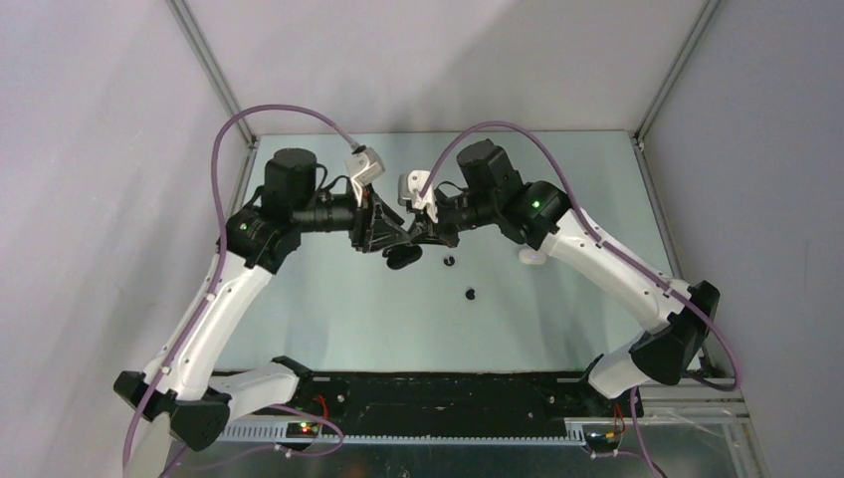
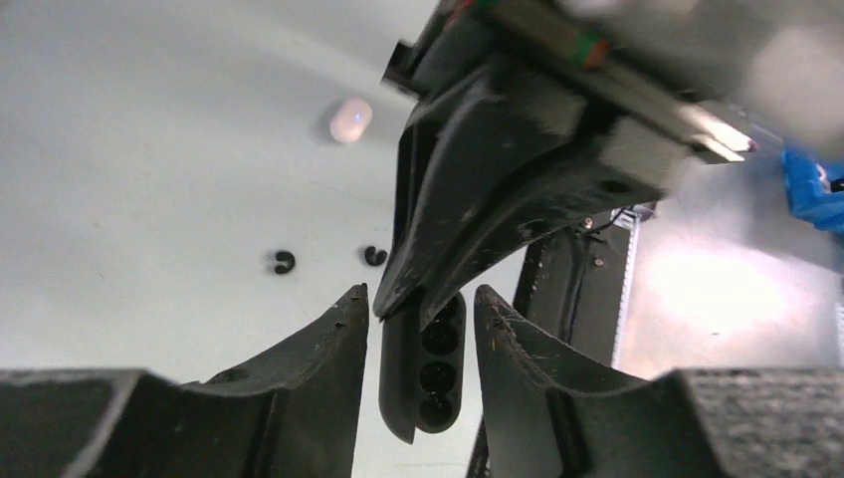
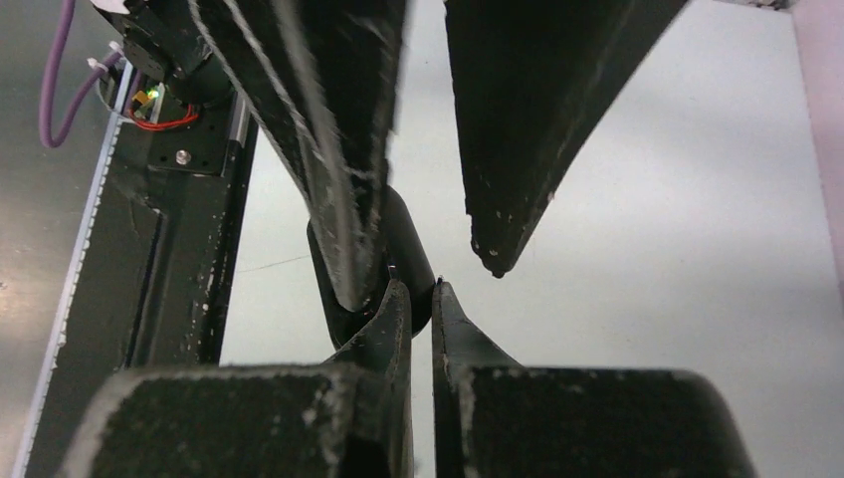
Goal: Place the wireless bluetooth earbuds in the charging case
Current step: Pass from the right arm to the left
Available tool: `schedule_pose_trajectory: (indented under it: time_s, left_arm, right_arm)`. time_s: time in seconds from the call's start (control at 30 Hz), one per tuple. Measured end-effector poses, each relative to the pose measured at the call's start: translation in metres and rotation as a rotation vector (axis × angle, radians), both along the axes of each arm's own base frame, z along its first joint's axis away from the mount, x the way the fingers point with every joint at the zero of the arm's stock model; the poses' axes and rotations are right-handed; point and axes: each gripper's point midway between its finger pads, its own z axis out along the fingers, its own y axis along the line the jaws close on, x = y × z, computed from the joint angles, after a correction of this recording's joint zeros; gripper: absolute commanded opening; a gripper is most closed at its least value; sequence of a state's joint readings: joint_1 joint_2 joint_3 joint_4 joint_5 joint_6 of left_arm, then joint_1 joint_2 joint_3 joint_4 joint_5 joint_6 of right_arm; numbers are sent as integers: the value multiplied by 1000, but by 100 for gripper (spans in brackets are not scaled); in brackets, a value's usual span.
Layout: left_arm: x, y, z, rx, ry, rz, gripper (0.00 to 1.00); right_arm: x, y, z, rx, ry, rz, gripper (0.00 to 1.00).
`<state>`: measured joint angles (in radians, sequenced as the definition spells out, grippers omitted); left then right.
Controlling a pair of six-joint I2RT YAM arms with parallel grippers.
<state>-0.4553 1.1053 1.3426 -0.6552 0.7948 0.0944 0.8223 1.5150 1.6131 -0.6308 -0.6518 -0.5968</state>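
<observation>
Left wrist cam: left gripper spread wide; charging case sits betw. its two fingers, thin gap showing each side, so no clamp seen.
Case detail: black, glossy, oval; round sockets face this cam. Top cam puts it at mid-table, right below where the two grippers meet.
Right gripper: fingers drawn nearly together, only a thin slit left. Tips are down at upper edge of case; touching or just short of it, cannot tell. Anything pinched in the slit: cannot tell.
Right wrist cam: case lies against one left-gripper finger and stands well clear of the other.
Black earbuds: two, loose on table, apart from each other. One is near case on right-arm side; the other lies nearer the arm bases. Neither touches a gripper.
White oval item: on table beside right arm, well apart from case. Blurred in left wrist cam, so type not determinable.
Left arm: reaches inward like the right; wrists meet over mid-table.
Purple cables: one per arm, arching above the wrists.
</observation>
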Motion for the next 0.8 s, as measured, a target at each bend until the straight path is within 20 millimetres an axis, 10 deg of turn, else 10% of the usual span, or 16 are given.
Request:
schedule_pose_trajectory:
  time_s: [0.8]
  left_arm:
    - [-6,7,-40,87,191,-26,15]
  right_arm:
    - [-1,-4,5,-9,-92,-4,0]
